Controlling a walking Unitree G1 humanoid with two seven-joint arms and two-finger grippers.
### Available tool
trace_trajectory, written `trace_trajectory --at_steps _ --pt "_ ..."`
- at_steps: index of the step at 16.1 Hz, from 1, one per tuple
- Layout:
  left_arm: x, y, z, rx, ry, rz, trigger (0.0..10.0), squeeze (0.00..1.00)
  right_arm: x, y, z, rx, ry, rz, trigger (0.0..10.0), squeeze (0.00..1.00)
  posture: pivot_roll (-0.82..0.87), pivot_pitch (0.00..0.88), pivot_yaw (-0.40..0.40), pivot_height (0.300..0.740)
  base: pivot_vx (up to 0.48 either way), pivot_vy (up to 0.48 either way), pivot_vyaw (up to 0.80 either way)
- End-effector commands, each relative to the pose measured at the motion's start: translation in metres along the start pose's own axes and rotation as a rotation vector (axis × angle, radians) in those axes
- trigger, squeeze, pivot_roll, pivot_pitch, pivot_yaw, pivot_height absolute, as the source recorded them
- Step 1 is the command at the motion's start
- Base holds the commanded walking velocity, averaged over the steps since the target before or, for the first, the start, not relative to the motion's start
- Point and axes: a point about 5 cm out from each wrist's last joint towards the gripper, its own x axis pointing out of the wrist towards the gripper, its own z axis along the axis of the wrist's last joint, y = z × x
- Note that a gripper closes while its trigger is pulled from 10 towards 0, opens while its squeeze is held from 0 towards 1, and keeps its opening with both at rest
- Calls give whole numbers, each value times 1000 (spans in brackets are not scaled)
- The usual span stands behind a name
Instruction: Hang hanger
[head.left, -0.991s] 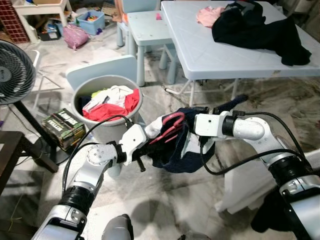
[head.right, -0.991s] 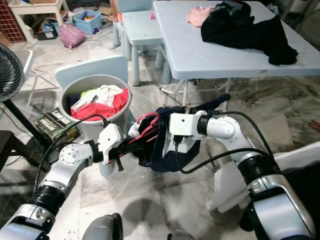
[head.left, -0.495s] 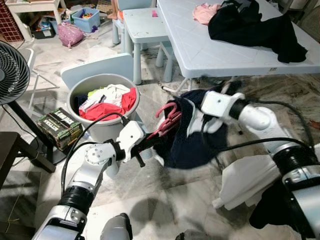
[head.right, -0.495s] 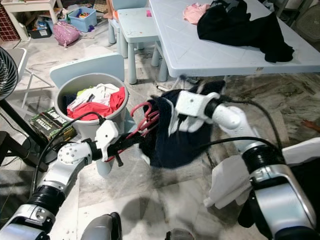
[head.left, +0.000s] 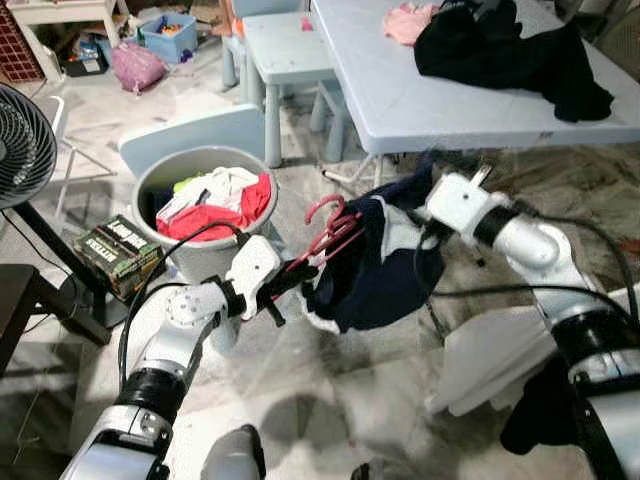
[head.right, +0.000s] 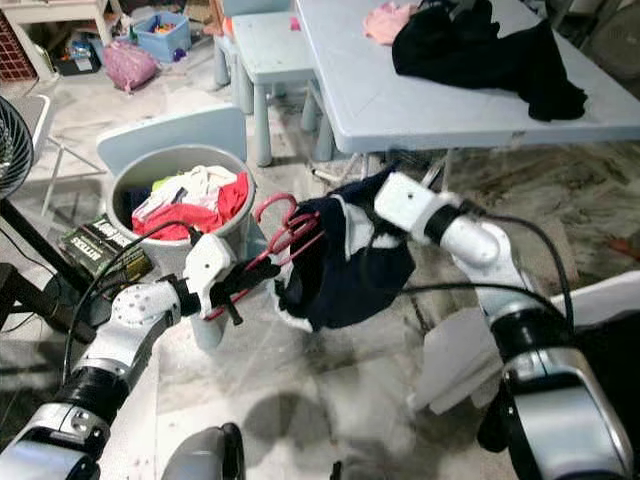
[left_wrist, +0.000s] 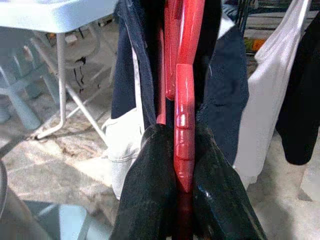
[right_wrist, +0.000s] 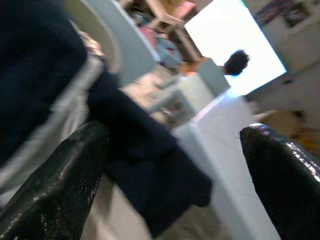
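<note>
Left hand clamps the red hanger, which carries a navy garment beside the laundry bucket; right hand, fingers spread, touches the garment; hanging remains undone.

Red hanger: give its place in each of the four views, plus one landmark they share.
Left eye view: red hanger at centre, beside the grey basket.
Right eye view: left of centre, held by the left gripper.
Left wrist view: upright in the middle, clamped between the black fingers.
Right wrist view: cannot make it out.
Shared landmark: the navy garment.
</note>
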Motion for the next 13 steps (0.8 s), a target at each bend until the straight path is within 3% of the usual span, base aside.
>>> trace_trajectory --at_steps 1,3,4,5,6,8,10,12,13 --pt "2 10 16 51 -60 27 0 0 -5 3 -3 41 5 67 10000 1000 -78 82 -18 740 0 0 0" --pt "2 12 17 67 -58 25 0 0 -11 18 -10 122 36 205 10000 1000 -74 78 -16 740 0 0 0" --pt "2 12 17 71 -58 24 0 0 -14 23 -12 143 46 258 10000 831 -64 76 -17 740 0 0 0" --pt "2 13 18 74 -60 25 0 0 -16 24 -15 156 68 283 10000 451 -64 76 -17 740 0 0 0" --pt "2 13 19 80 -64 25 0 0 -20 23 -21 161 106 297 10000 0 -58 77 -19 740 0 0 0" --pt "1 13 21 85 -72 20 0 0 -23 23 -34 135 210 293 10000 0 -60 78 -19 740 0 0 0" --pt "2 8 25 93 -84 -20 0 0 -11 30 -32 158 216 209 10000 0 -60 79 -18 740 0 0 0" --pt "3 3 25 92 -85 -46 0 0 -4 43 -30 133 218 209 10000 0 -60 79 -18 740 0 0 0" --pt "4 -1 25 93 -85 -67 0 0 4 52 -27 165 196 196 10000 0 -50 81 -12 740 0 0 0"
